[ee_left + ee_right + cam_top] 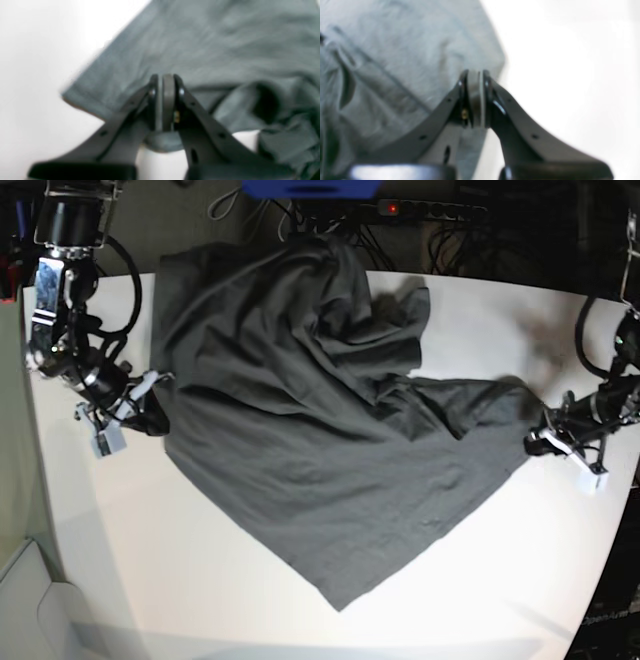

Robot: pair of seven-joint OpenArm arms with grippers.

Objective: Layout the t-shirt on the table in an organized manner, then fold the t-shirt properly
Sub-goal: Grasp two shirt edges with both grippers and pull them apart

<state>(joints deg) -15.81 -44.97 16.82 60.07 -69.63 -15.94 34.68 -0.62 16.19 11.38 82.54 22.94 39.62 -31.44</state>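
white and smooth, the table [130, 570] fills most of the base view, with dark floor and cables beyond its far edge. across the middle of it lies the t-shirt [320, 470], dark charcoal, spread wide but rumpled, its far part heaped in folds near the table's back edge and one corner pointing toward the near edge. the right gripper [150, 395] sits at the shirt's edge on that view's left side, and the left gripper [535, 435] at the opposite edge on the view's right. in the right wrist view the right gripper [475, 75] has its jaws pressed together on nothing, above the cloth near its edge. in the left wrist view the left gripper [165, 78] is likewise closed, holding nothing above the shirt near its edge, with bunched cloth just beside it.
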